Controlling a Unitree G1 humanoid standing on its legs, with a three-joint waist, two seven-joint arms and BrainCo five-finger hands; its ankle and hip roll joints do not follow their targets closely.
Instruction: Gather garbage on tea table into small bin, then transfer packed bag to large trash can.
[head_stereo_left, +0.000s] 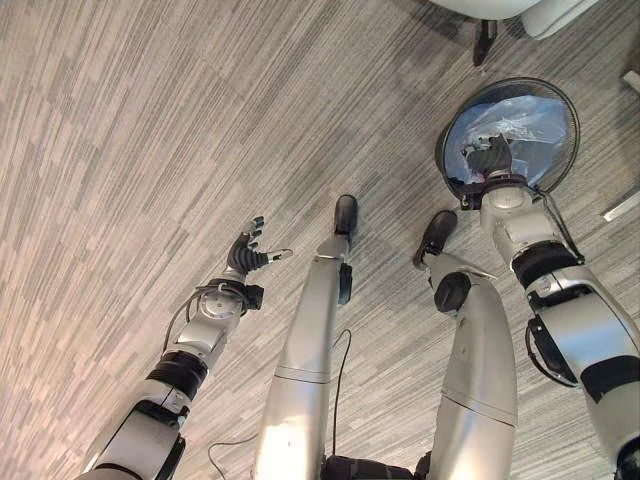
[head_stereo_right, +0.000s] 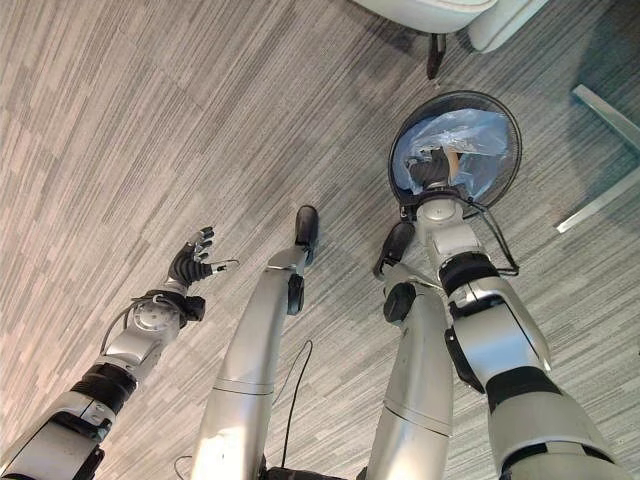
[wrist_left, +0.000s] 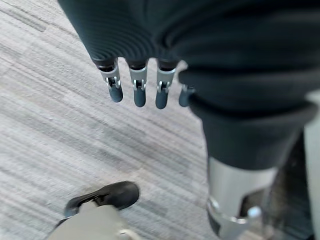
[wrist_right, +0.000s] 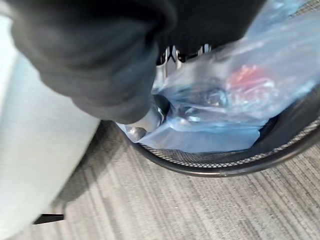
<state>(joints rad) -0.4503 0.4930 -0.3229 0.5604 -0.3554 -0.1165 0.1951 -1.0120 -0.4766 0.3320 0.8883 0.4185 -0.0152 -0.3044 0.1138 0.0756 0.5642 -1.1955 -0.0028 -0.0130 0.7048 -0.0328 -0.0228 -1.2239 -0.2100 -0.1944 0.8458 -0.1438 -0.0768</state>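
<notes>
Two hands are in view, and we read them differently. Our right hand (head_stereo_left: 490, 157) reaches down into the small bin (head_stereo_left: 563, 110), a round black mesh basket on the grey striped floor (head_stereo_left: 130, 120), lined with a blue plastic bag (head_stereo_left: 530, 125). The hand sits inside the bag's mouth; in the right wrist view the fingers (wrist_right: 172, 54) are buried in the blue plastic, and they grip it. Something red (wrist_right: 245, 77) shows through the plastic there, too blurred to name, and we cannot make out other garbage in the bag. Our left hand (head_stereo_left: 247, 252) hangs out over bare floor well apart from the bin, fingers (wrist_left: 139, 90) straight and spread, holding nothing. At the top edge a pale piece of furniture (head_stereo_right: 430, 12) on a dark leg is cut off by the frame, just beyond the bin. A light bar (head_stereo_right: 598, 200) lies to the right of the bin, partly cut off, and we cannot tell what it belongs to.
</notes>
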